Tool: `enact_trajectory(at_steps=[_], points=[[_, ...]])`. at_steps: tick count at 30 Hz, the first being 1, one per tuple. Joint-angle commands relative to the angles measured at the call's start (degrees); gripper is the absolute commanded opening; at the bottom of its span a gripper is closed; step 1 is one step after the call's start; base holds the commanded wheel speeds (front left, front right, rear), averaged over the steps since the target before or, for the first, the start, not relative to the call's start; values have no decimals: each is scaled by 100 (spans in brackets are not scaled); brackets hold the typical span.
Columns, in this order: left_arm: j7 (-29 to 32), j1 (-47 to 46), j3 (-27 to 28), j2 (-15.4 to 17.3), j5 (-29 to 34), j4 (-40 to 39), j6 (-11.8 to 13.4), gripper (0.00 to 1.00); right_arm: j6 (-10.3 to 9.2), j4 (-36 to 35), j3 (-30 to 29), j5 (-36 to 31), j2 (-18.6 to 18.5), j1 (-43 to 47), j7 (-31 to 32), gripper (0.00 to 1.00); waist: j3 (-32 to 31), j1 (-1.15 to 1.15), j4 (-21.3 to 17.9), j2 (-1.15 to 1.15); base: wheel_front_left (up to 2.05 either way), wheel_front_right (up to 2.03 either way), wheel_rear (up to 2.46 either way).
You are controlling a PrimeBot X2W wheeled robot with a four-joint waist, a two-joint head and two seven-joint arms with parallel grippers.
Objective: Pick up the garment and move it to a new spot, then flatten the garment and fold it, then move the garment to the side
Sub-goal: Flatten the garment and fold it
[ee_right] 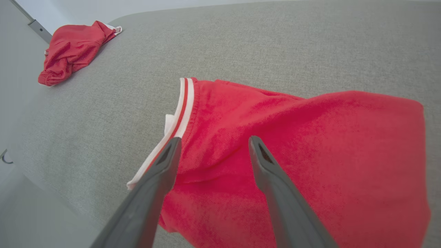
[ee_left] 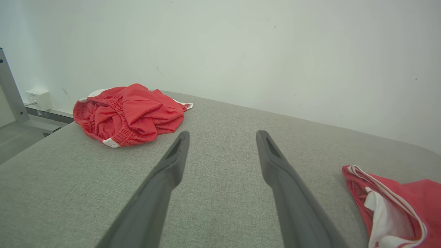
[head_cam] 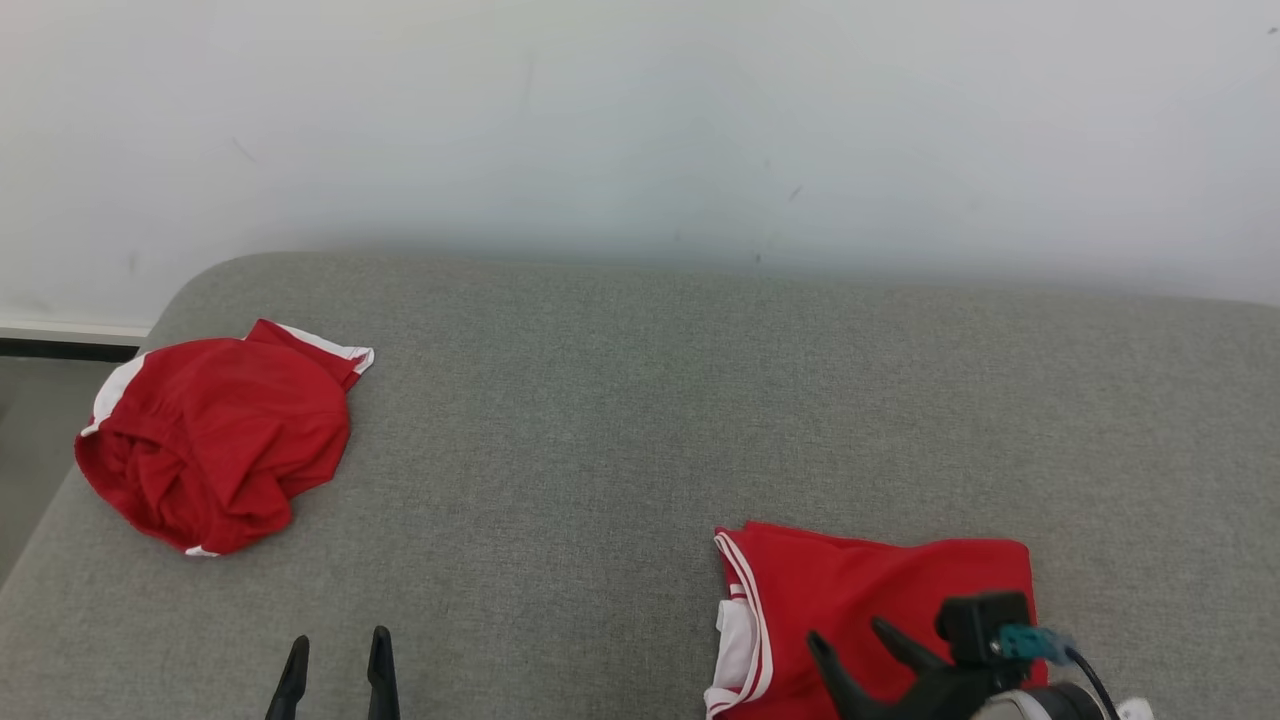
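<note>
Down at five o'clock on the bench, the folded red garment lies under our right jaws, both pairs spread and empty, so we think only the crumpled heap at nine o'clock is left.

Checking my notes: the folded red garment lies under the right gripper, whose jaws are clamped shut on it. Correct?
No. In the right wrist view the right gripper has its jaws apart, gripping nothing. The folded red garment does lie under it.
</note>
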Motion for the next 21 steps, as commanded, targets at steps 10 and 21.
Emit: enact_trajectory(at_steps=[10, 21], points=[[-16, -22, -115, -7, 26, 0, -36, 100, -15, 699, 410, -413, 69, -1187, 1037, 100, 30, 0, 194, 0, 0, 0, 0], [-16, -28, -195, -8, 51, 48, -47, 100, -15, 1677, 437, -736, 77, -1999, 1143, 100, 114, 0, 532, 0, 0, 0, 0]])
